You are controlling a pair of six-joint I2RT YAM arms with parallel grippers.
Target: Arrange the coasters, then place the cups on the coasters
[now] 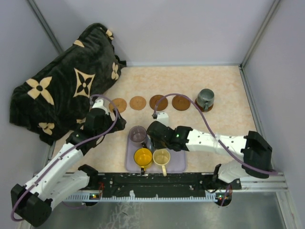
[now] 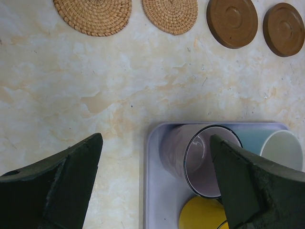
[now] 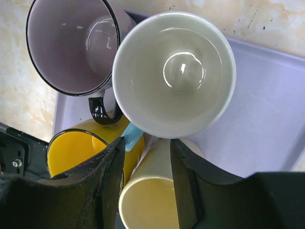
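At the bottom of the right wrist view the right gripper [image 3: 147,143] hangs over the lavender tray [image 3: 267,119]. Its fingers stand part-way apart and nothing looks clamped between them. The yellow cup [image 3: 76,152] and cream cup [image 3: 143,210] sit lowest in that frame, under the fingers. Just above them is the white cup [image 3: 174,71], pale blue outside. Its blue handle [image 3: 133,136] pokes down to the tip of the left-hand finger, with open gap beside it. The purple cup [image 3: 66,43] crowds it at upper left, touching or nearly so.

These mugs look like glazed ceramic, so I judge them stiff, smooth enough to slip, and liable to chip if knocked together. They seem light enough for one gripper. The handle is the surest hold, or else a pinch across the rim wall. With four packed this tight, lifting straight up seems wise.

The left gripper [image 2: 156,140] is spread fully wide and holds nothing. It hovers at the tray's left edge, with the purple cup near its right-hand finger.

Farther up the top view, the coasters [image 1: 137,102] lie in a row, two woven tan and three dark brown. The grey-green cup [image 1: 206,98] stands on the rightmost one.
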